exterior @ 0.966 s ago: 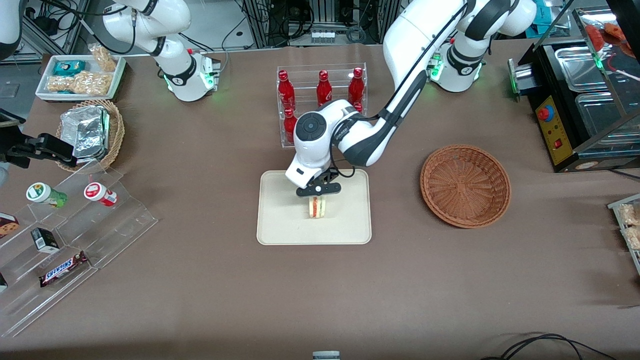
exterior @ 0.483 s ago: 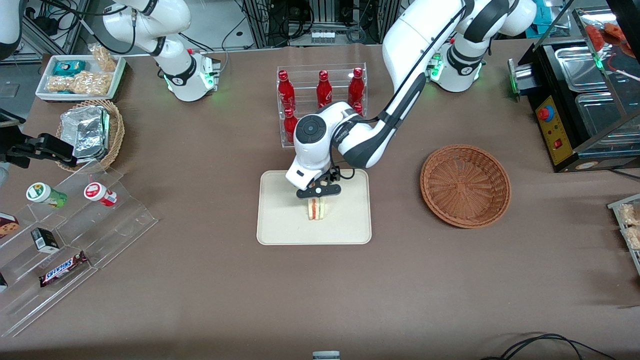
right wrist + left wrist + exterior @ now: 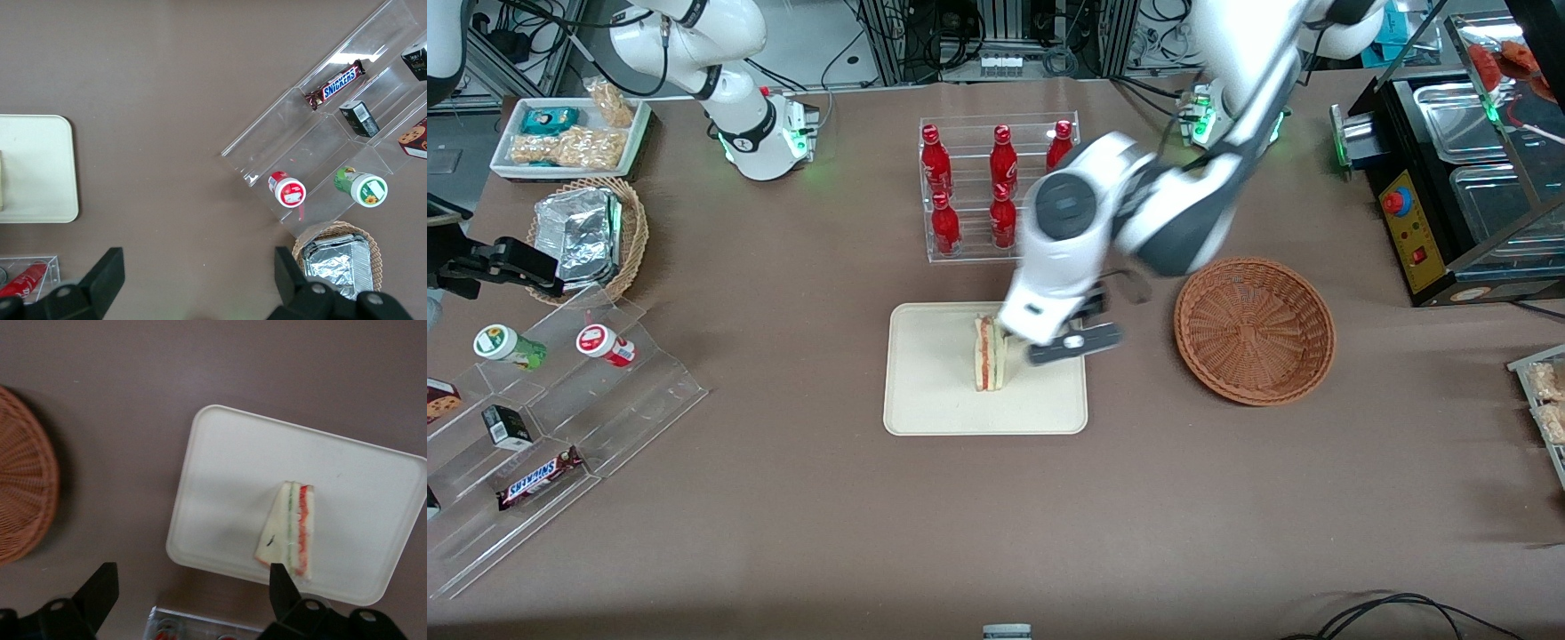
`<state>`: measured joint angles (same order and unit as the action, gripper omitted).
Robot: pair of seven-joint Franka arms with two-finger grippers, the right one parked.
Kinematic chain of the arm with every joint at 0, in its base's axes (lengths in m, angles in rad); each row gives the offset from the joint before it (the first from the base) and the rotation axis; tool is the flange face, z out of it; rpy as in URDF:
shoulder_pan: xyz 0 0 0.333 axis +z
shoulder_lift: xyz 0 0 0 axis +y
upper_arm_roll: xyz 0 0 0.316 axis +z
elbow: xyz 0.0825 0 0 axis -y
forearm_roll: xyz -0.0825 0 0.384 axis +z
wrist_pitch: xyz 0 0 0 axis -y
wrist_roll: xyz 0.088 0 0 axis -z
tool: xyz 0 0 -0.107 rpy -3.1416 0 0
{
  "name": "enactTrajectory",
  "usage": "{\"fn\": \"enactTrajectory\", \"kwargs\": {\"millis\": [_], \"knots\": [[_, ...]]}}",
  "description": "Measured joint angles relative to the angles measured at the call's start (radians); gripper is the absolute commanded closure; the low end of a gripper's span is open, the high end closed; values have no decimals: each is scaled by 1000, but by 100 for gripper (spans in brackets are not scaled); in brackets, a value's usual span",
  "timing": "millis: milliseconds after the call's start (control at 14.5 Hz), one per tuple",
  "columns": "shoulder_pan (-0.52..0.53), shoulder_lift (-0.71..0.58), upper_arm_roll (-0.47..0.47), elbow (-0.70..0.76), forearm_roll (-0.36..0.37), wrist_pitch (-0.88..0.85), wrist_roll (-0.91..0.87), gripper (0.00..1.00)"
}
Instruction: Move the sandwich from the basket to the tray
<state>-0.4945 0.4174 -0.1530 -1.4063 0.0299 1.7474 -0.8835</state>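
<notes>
One sandwich (image 3: 987,353) is standing on edge on the tray (image 3: 925,400), free of the jaws (image 3: 1073,344), which are hanging open and empty over the tray's rim at about three o'clock from it, toward the basket (image 3: 1254,329). From the wrist camera the sandwich (image 3: 288,530) is lying off to one side of the spread fingers (image 3: 100,590) instead of between them, with the tray (image 3: 233,473) and basket (image 3: 23,493) both below. Part of the sandwich's upper end is being hidden by the arm in the front view, and the basket is being cut off at the wrist picture's edge.
</notes>
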Motion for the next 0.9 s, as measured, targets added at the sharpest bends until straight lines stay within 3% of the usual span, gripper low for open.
{"fn": "enactTrajectory", "kwargs": {"millis": [483, 897], "knots": [[388, -242, 8, -9, -12, -415, 422, 0], [515, -394, 2, -35, 25, -470, 627, 0]]}}
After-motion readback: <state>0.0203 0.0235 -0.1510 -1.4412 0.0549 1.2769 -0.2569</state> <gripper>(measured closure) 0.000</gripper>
